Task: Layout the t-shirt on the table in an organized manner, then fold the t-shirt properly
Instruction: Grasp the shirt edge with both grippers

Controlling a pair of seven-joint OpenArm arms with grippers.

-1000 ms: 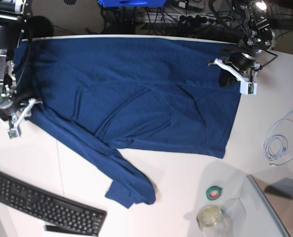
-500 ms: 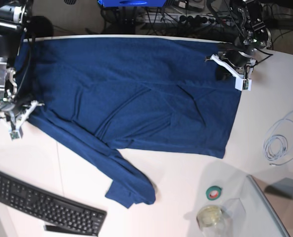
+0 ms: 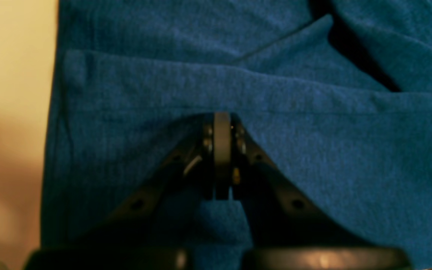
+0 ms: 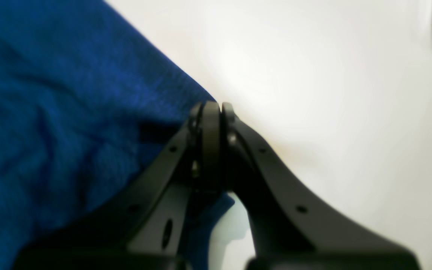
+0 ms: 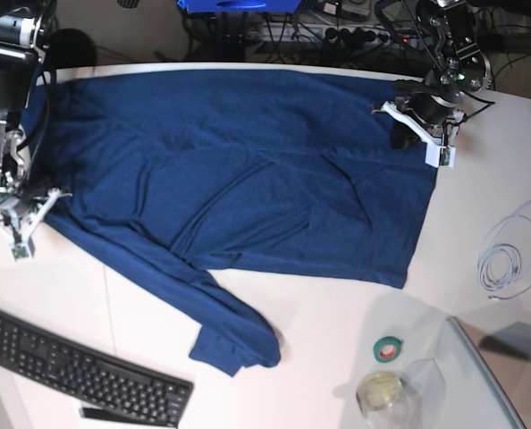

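Here the t-shirt [image 5: 239, 170], the only garment in view, lies spread across the far half of the tabletop [image 5: 337, 313], mostly flat but creased through the middle, with one long sleeve trailing toward the near edge and ending in a bunched cuff. The left claw [image 5: 417, 130] sits at the shirt's corner on the base view's right; the wrist view shows its jaws pressed together with a ridge of blue cloth gathered around the tips, so it is clamped on the t-shirt [image 3: 313, 157]. The right claw [image 5: 24, 210] is at the opposite end, and its wrist view shows the jaws together right at the cloth's edge, with fabric [image 4: 69, 112] tucked under and between them; it appears to be pinching the shirt's edge there.

The fabric is a soft, light knit. It should drape and stretch rather than hold any shape, and likely drags on the tabletop, so pulling from one point will only draw out wrinkles locally. Good places to take hold are hems, corners and shoulder seams, where the cloth is doubled and less apt to slip from a thin pinch. Two holds at opposite ends, as now, suit tensioning it flat.

By count: one t-shirt, two claws, one black keyboard [image 5: 82, 371], one coiled white cable [image 5: 507, 259], one roll of green tape [image 5: 389, 349], and one clear jar [image 5: 382, 393].
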